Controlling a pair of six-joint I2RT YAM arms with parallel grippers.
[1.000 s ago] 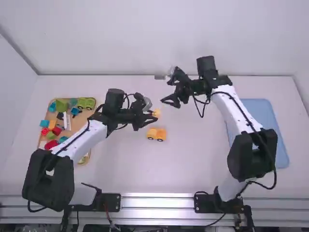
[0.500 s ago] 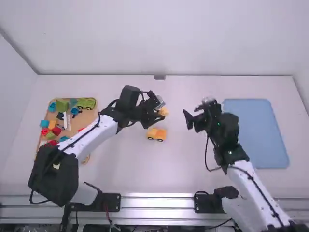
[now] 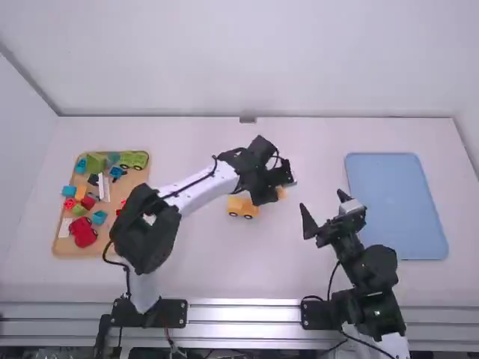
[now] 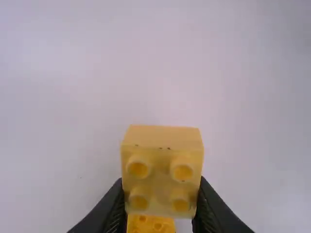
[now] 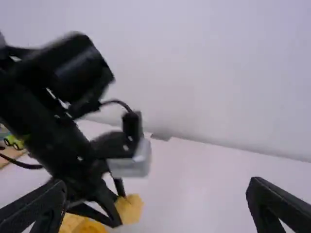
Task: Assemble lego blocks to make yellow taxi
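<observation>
Pale yellow block (image 3: pixel 281 192), near the middle of the table (image 3: pixel 187 262), clamped between both fingers of the left gripper (image 4: pixel 159 196). In the left wrist view, pinched by the lower part, with four studs turned toward the camera and the upper part sticking out past the fingertips. In the high view, just beside the gripper at three o'clock. Seems raised off the table, though hard to tell how high.

At eight o'clock from the block: the yellow car (image 3: pixel 243 209), upright on dark wheels, near but apart, and partly hidden by the left gripper.

Could go wrong at the joining: with so much of the block outside the grip, might pivot or slip when pressed down off-centre. Might also jam on the studs if brought in tilted. With nothing bracing the car, could roll or get knocked aside by the fingers.

At three o'clock from the block, well apart: the right gripper (image 3: pixel 322 200), empty, with fingers spread wide.

Farther out at three o'clock, a flat blue tray (image 3: pixel 397 206). Far off at nine o'clock, a wooden tray (image 3: pixel 135 179) with loose blocks (image 3: pixel 88 202) in mixed colours.
</observation>
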